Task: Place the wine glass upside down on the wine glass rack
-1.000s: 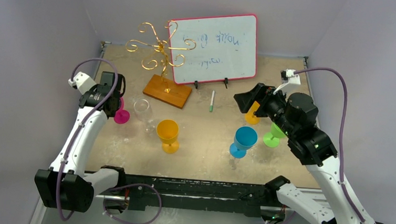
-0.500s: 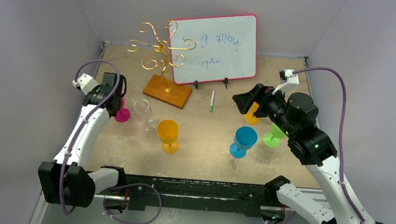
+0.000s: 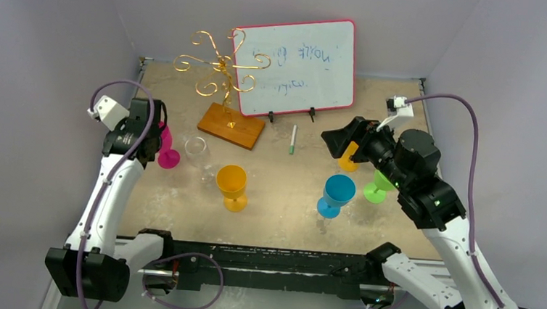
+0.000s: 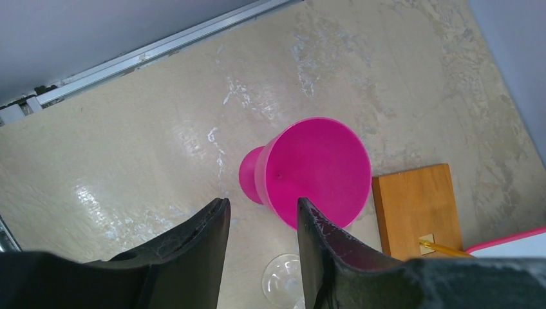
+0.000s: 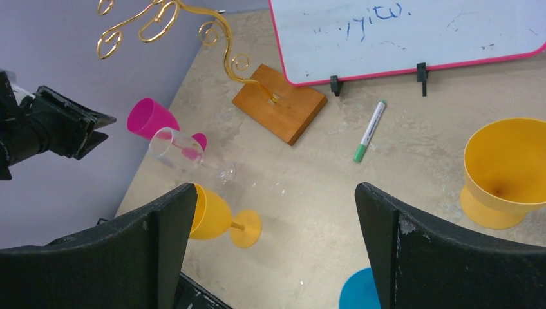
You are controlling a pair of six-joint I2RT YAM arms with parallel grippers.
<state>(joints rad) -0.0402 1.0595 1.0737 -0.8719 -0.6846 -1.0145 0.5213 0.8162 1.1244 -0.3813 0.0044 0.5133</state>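
The gold wire rack (image 3: 222,67) stands on its brown wooden base (image 3: 231,125) at the back left, with nothing hanging on it. A pink wine glass (image 3: 165,154) stands upright just left of a clear wine glass (image 3: 197,149). My left gripper (image 3: 154,128) hovers over the pink glass. In the left wrist view it (image 4: 261,203) is open and empty, and the pink bowl (image 4: 319,170) lies just beyond its right fingertip. My right gripper (image 5: 273,187) is wide open and empty, held high over the right side of the table (image 3: 341,137).
A yellow glass (image 3: 232,184), a blue glass (image 3: 337,194), an orange glass (image 5: 505,170) and a green glass (image 3: 377,187) stand on the table. A pink-framed whiteboard (image 3: 299,62) stands behind the rack, and a green marker (image 3: 293,139) lies in front of it. Walls enclose the table.
My left wrist has shifted slightly left and tilted above the pink glass. The right arm and the glasses have not moved.
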